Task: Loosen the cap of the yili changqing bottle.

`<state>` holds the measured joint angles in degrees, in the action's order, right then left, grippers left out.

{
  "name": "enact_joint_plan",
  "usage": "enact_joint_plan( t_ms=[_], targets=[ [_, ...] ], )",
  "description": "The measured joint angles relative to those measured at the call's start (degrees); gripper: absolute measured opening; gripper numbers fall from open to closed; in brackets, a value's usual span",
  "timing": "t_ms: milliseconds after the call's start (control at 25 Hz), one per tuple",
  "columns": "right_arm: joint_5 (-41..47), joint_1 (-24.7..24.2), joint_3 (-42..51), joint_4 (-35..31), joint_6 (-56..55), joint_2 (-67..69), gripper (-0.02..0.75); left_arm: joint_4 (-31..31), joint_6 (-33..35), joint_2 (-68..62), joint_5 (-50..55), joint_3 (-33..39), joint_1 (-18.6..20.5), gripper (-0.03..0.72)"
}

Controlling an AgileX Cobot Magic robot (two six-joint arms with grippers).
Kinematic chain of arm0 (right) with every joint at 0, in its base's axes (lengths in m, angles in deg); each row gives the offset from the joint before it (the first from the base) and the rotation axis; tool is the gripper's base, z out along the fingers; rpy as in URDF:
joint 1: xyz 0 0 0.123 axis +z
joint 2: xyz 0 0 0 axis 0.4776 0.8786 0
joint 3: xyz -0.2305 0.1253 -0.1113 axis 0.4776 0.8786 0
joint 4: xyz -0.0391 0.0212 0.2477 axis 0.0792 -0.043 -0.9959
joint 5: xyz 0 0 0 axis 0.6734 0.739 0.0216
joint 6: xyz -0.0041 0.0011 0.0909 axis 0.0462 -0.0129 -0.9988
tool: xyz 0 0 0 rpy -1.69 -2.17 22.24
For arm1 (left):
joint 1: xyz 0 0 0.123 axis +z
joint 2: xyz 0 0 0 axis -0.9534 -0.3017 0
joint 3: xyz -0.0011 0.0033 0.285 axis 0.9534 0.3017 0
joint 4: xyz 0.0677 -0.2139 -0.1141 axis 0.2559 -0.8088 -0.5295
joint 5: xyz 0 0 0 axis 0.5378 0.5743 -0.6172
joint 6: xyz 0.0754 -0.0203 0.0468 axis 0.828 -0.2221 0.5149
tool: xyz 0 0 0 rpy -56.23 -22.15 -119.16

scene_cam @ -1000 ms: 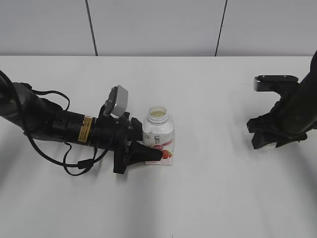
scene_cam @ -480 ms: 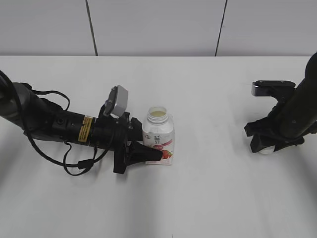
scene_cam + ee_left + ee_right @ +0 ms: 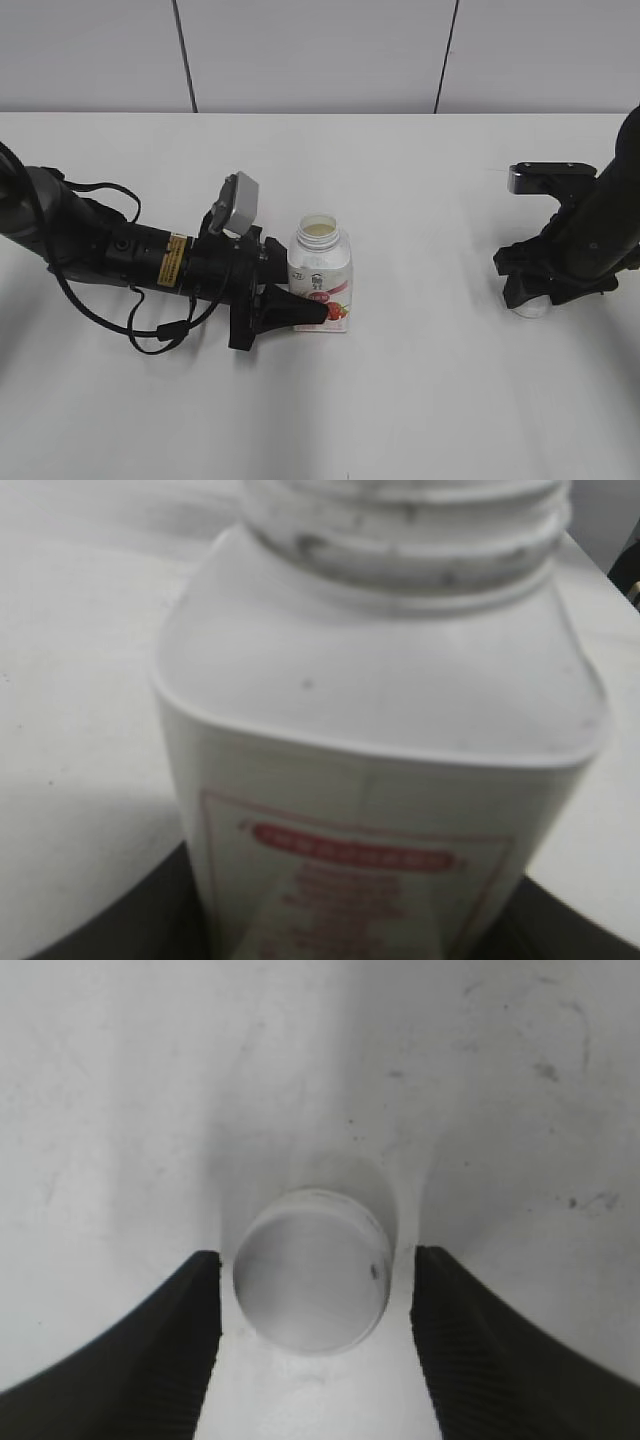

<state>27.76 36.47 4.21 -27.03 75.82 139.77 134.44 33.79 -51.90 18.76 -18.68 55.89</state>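
Observation:
The yili changqing bottle (image 3: 320, 262) stands upright mid-table, white with a red strawberry label, its neck open and uncapped. My left gripper (image 3: 297, 303) is shut on its lower body from the left. In the left wrist view the bottle (image 3: 380, 730) fills the frame and the dark jaws show at the bottom corners. The white cap (image 3: 312, 1268) lies flat on the table between my right gripper's fingers (image 3: 170, 1350), with a small gap on each side. My right gripper (image 3: 545, 288) is open, low over the cap (image 3: 530, 306) at the right.
The table (image 3: 420, 400) is plain white, with a grey panelled wall behind. The left arm's cable (image 3: 150, 335) loops on the table beside the arm.
My right gripper has opened a little wider, low at the table, with the cap between its fingers. The left arm and the bottle have not moved.

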Motion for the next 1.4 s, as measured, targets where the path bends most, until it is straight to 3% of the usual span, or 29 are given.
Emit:
enact_joint_plan(
  t_ms=[200,1000,1400],
  targets=[
    [0.0,0.0,0.0,0.0,0.0,0.0,0.504,0.0,0.0,0.0,0.0,0.0,0.0,0.377],
    [-0.1,0.0,0.0,-1.3,-1.4,0.0,0.508,-0.7,-0.2,0.0,0.1,0.0,0.0,0.377],
    [-0.1,0.0,0.0,-1.4,-1.5,0.0,0.508,-0.6,-0.2,0.4,-1.5,0.0,0.0,0.505]
  ],
)
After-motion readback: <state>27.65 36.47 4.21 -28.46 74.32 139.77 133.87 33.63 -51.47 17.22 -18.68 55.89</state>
